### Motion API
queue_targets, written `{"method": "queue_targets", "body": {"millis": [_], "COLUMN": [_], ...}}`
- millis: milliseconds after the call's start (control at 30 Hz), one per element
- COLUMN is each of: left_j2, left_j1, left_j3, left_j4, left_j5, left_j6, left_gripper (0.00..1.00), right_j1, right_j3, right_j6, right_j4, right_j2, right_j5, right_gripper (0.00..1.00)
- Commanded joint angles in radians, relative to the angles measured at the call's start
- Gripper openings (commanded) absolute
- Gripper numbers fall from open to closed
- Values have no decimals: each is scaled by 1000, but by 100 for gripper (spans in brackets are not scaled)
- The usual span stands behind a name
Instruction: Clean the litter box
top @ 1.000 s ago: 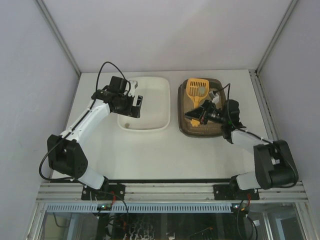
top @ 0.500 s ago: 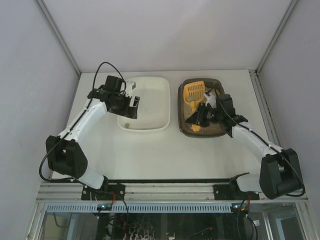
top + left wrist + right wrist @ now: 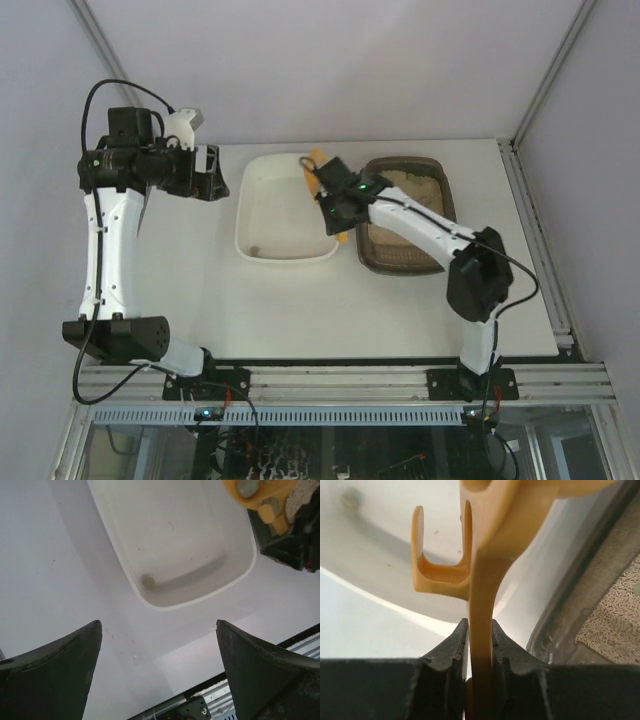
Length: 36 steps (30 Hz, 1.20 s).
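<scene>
Right gripper (image 3: 338, 207) has swung left out of the dark brown rounded plastic litter box (image 3: 400, 268), jaws pinching the yellow slotted plastic scoop (image 3: 316, 159) over the white rounded plastic tub's (image 3: 262, 195) right rim. Left gripper (image 3: 212, 172) has lifted off the tub toward the white table's (image 3: 300, 310) far-left corner, fingers spread. Litter box sits far-right, just beside the tub

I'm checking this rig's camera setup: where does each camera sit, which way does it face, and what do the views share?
Top external: above and behind the arm bases, looking down on the table; both arms show whole.
Left wrist: held high, facing down onto the white tub; the left jaws, open, fill the bottom corners.
Right wrist: low, facing along the yellow scoop handle clamped in the right jaws, white tub behind, litter box at right.
Shared: all three show the tub and the scoop.
</scene>
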Motion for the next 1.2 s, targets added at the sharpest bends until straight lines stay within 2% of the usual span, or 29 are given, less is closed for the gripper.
{"method": "queue_targets", "body": {"millis": [0, 167, 500, 567, 667, 767, 867, 967, 1033, 1100, 1167], "left_j2": [-24, -29, -39, -29, -11, 0, 6, 37, 73, 115, 162], "left_j1": [0, 3, 2, 3, 1, -26, -116, -210, -256, -281, -291], "left_j3": [37, 33, 0, 2, -12, -53, -89, -85, -64, -43, -19], "left_j4": [-45, -39, 6, -2, 6, 61, 141, 203, 227, 242, 240], "left_j5": [-17, -4, -15, 8, 52, 38, -70, -194, -223, -195, -105], "left_j6": [14, 2, -10, -17, -27, -64, -129, -206, -268, -320, -361], "left_gripper": [100, 100, 100, 100, 100, 100, 100, 100, 100, 100, 100], "right_j1": [145, 208, 242, 210, 95, 29, -22, -93, -142, -167, -183], "right_j3": [191, 295, 302, 290, 209, 169, 145, 50, 12, 3, 9], "right_j6": [-108, -105, -91, -53, 5, 60, 100, 69, 54, 52, 50], "right_j4": [-297, -388, -424, -442, -459, -561, -700, -676, -650, -655, -659], "right_j2": [122, 204, 185, 133, 1, -85, -116, -147, -147, -123, -89], "right_j5": [391, 561, 682, 608, 439, 478, 559, 488, 432, 421, 416], "right_gripper": [0, 0, 0, 0, 0, 0, 0, 0, 0, 0, 0]}}
